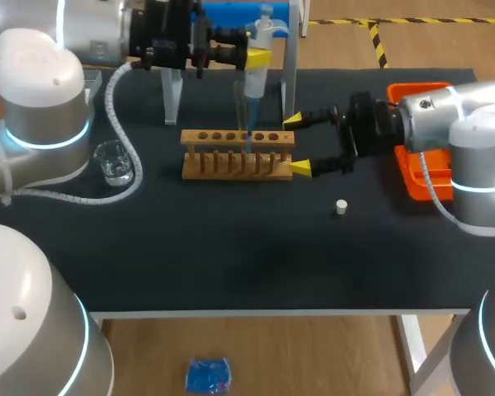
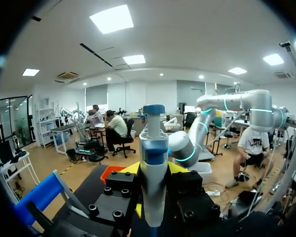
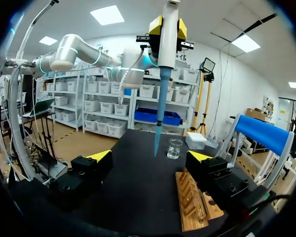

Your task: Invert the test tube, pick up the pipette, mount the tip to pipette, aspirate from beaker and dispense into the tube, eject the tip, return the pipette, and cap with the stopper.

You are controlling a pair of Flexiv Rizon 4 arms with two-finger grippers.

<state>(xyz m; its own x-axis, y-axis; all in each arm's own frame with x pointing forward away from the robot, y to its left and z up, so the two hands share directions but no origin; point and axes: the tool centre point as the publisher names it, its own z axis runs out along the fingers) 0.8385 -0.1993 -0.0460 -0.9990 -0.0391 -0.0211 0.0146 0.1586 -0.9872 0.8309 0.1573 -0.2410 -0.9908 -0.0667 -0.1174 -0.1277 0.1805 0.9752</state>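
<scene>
The left claw (image 1: 258,59) is closed on the pipette (image 1: 254,87). Its yellow-tipped fingers press the white body from two sides just below the blue-capped head, and the left wrist view shows the same grip, with the pipette (image 2: 154,182) upright between the tips. A blue tip (image 1: 249,136) is mounted on the pipette and points straight down. From the head view its lower end overlaps the wooden rack (image 1: 238,154), next to a clear test tube (image 1: 238,103) standing upright in one of the holes, but whether the tip is inside the tube cannot be told. The right claw (image 1: 297,145) is wide open and holds nothing. Its two yellow tips flank the rack's near end, and it is unclear whether either one touches the wood. In the right wrist view the rack (image 3: 192,207) lies alongside and partly under one finger, with the blue tip (image 3: 159,113) hanging ahead of the open claw (image 3: 153,157). The glass beaker (image 1: 115,162) stands on the black tabletop (image 1: 231,247) well apart from the rack, on the left arm's side. It looks clear, and no liquid level can be made out. The small white stopper (image 1: 341,207) lies alone on the tabletop near the right claw. An orange tray (image 1: 417,177) sits under the right arm, its contents hidden. A blue pipette stand (image 1: 231,15) rises behind the rack.
</scene>
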